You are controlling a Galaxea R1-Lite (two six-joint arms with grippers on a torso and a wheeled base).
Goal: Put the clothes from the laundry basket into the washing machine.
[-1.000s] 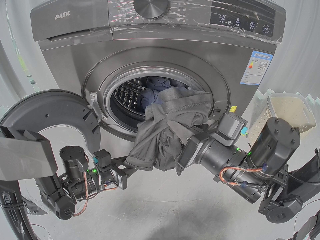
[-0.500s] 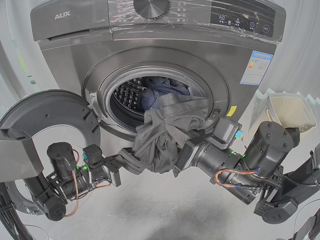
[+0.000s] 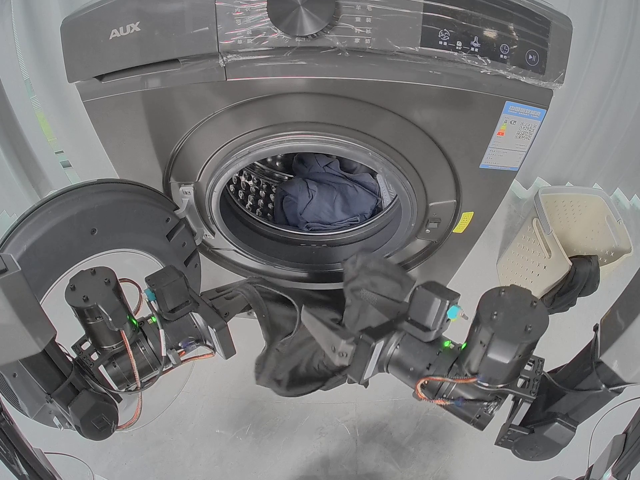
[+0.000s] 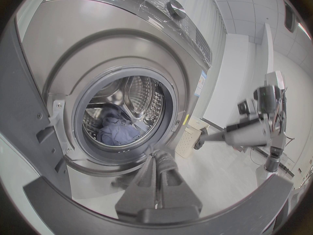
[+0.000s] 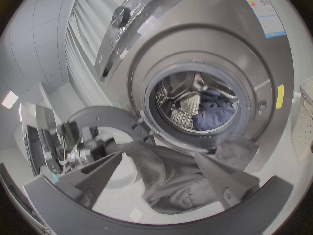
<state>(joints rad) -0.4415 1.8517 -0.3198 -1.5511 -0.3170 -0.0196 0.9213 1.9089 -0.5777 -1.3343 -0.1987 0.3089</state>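
— Dragged the grey garment [image 3: 287, 361] back out of the washer [image 3: 320, 108] mouth and down; hangs now just below the opening, nearer than the drum, strung between both claws.
— Held how?
— Pinched at its left end by the left claw [image 4: 158, 159], clamped shut on a fold. Merely draped over one finger of the right claw [image 5: 158, 157], spread wide and gripping nothing.
— Likely to handle how?
— Looks soft, light and limp; probably sags and catches on the door ring. Best bunched and taken by the thick middle, not a hem.
— Anything loaded?
— Blue clothes [image 3: 327, 198], lying at the front of the drum. Basket [image 3: 580, 221] far right.
— Writing?
— Logo top left, fine print round the dial [image 3: 301, 5], blue-and-white sticker [image 3: 513, 135] right of the opening, yellow tag [image 3: 463, 222] below it. Left unread.
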